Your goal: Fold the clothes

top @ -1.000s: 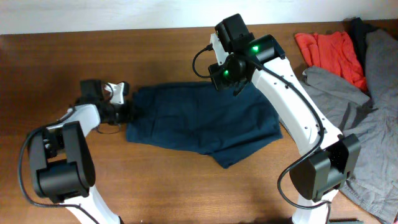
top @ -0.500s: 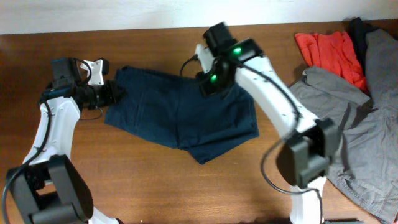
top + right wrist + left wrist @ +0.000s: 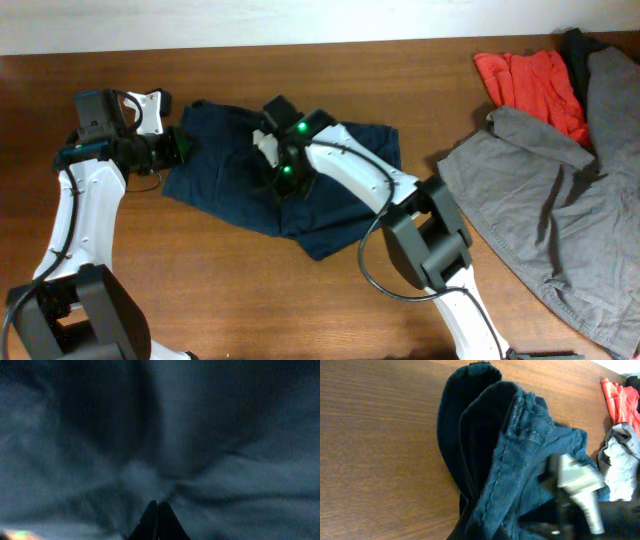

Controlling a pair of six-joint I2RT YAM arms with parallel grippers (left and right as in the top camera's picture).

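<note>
found the dark navy shorts (image 3: 225, 180) rumpled on the left-centre part of a brown wooden table (image 3: 250, 310): plain matte cloth in an uneven, roughly rectangular heap, one pointed corner toward the near edge. saw the left gripper (image 3: 178, 148) at the shorts' left edge, clamped on the cloth as far as visible. from the left wrist, noted the shorts (image 3: 485, 435) bunched into thick rounded folds, with a raised stitched seam and a soft curved hem, lifted off the streaky grain of the table (image 3: 370, 435), and the right gripper's blurred white housing over the fabric. saw the right gripper (image 3: 282, 186) over the middle of the shorts, its white arm stretched across them. from the right wrist, found its dark tapered fingertips (image 3: 150, 522) closed together, empty above the shorts (image 3: 225, 460), with soft creases radiating beneath them like a star. noted a crumpled red-orange garment (image 3: 530, 85) at the far right corner and a large, limp light grey garment (image 3: 570, 220) spread just beside it, both well apart from the shorts.
</note>
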